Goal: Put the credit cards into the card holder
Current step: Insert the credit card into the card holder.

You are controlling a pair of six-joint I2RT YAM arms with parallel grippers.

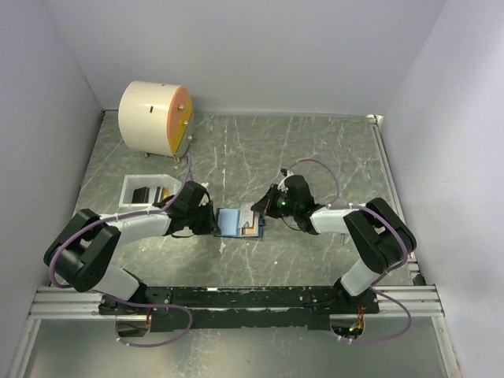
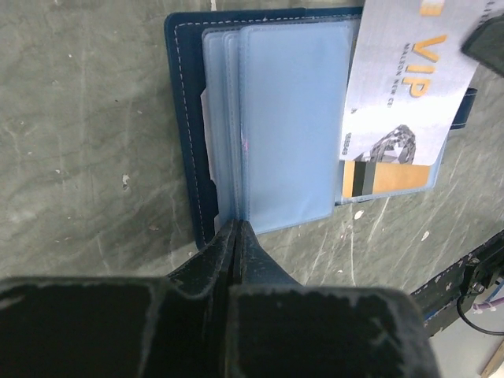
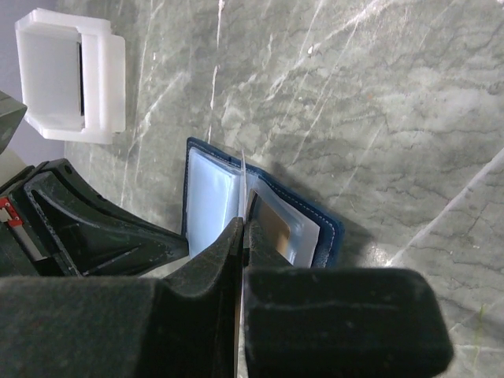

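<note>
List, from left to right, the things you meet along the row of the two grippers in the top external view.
white tray → left gripper → card holder → right gripper

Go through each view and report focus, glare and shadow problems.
Top external: even soft light, only faint shadows on the table, card holder small but sharp. Left wrist: left end effector dark and blurred, silver VIP card nearly washed out. Right wrist: right end effector blurred, white tray overexposed, table veins crisp.
</note>
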